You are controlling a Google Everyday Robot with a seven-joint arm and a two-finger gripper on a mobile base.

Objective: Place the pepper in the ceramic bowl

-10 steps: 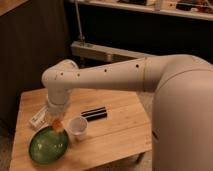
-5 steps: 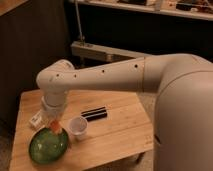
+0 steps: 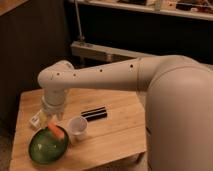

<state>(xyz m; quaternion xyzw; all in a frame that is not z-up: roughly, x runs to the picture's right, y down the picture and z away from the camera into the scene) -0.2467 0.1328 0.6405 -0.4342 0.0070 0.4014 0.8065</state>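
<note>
The pepper (image 3: 56,131) is small, orange-red and tapered. It sits at the upper right edge of the ceramic bowl (image 3: 44,150), a wide shallow glossy green dish at the table's front left corner. My gripper (image 3: 52,119) hangs from the white arm directly above the pepper and the bowl's far rim. The wrist hides most of the gripper, but it is open and no longer holds the pepper.
A small whitish cup (image 3: 77,127) stands just right of the bowl. A black rectangular bar (image 3: 94,114) lies behind the cup. A small white object (image 3: 36,119) lies left of the gripper. The wooden table (image 3: 120,135) ends at the right under my arm.
The arm has barely moved. The pepper still appears at the bowl's upper right edge.
</note>
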